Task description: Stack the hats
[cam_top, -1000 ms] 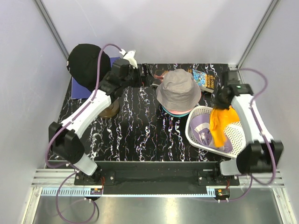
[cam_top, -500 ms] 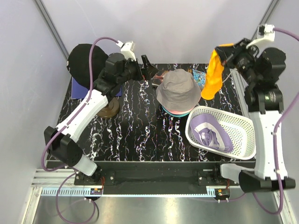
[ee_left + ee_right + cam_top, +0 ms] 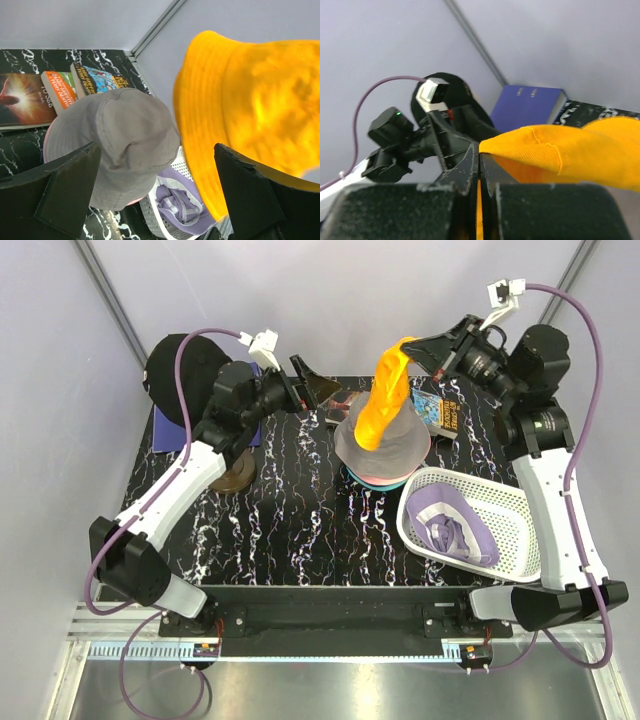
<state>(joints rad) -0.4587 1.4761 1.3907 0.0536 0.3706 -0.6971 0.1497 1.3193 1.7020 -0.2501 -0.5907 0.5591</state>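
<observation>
Right gripper [image 3: 413,343] on orange hat [image 3: 380,410], long axis vertical.

Orange hat [image 3: 384,400] hangs crumpled over the grey hat [image 3: 405,440] topping a pink-and-teal stack [image 3: 375,480]; lavender hat [image 3: 450,528] lies in the basket [image 3: 500,515]; black cap [image 3: 175,370] sits far left.

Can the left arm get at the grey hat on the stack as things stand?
Probably yes: the left gripper is open just beside the grey hat, though the orange hat hangs over it from the right gripper.
</observation>
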